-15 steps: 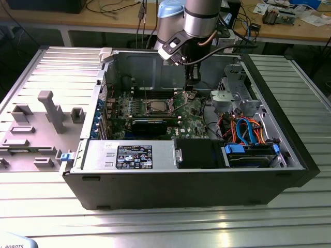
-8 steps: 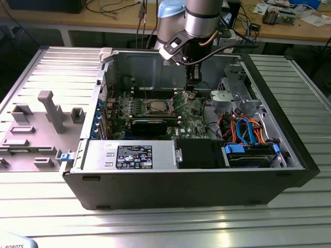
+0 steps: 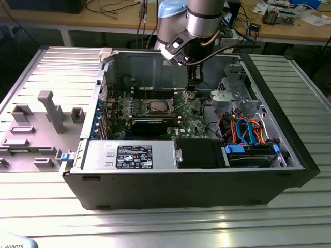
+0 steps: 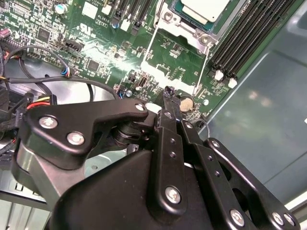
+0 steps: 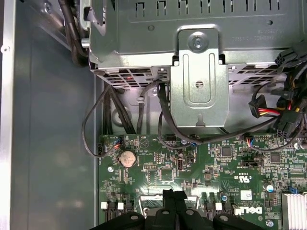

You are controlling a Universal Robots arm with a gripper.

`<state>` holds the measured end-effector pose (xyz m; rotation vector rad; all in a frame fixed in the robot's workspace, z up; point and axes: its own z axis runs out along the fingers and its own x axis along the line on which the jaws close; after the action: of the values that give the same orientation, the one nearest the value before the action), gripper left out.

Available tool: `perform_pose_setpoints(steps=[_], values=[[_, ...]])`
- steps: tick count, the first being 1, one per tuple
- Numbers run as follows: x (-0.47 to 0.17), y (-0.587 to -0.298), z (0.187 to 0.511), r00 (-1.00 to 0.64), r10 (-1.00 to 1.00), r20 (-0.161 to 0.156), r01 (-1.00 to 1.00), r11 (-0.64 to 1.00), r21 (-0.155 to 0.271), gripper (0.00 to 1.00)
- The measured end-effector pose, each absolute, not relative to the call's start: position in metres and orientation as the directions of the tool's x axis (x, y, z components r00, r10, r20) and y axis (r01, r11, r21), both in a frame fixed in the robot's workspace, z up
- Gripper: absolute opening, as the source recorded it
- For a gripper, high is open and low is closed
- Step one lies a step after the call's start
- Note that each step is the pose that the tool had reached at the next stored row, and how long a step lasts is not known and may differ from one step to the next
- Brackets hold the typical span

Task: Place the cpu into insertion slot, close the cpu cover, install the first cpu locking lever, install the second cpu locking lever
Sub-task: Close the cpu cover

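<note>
Tool pinched shut, nothing in it. Tip sits low over the board, by the free edge of the raised cover, so probably there to push it shut. Cpu seated in slot; cover looks open.

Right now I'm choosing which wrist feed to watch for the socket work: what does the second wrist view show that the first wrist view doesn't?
The second wrist view takes in the cpu lying in the insertion slot, and the black memory slots beside it. The first wrist view instead takes in the grey metal drive cage and the black cables running from it to the board. Both wrist views share the green motherboard, its coin battery, and the shut end effector over the board near that battery.
</note>
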<state>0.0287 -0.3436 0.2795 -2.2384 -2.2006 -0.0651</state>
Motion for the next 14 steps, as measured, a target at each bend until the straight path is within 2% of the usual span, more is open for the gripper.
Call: perform_pose_setpoints(steps=[14], values=[[0.0375,-0.3436,0.2795,0.017,0.999,0.031,0.999,-0.018,0.028,0.11]])
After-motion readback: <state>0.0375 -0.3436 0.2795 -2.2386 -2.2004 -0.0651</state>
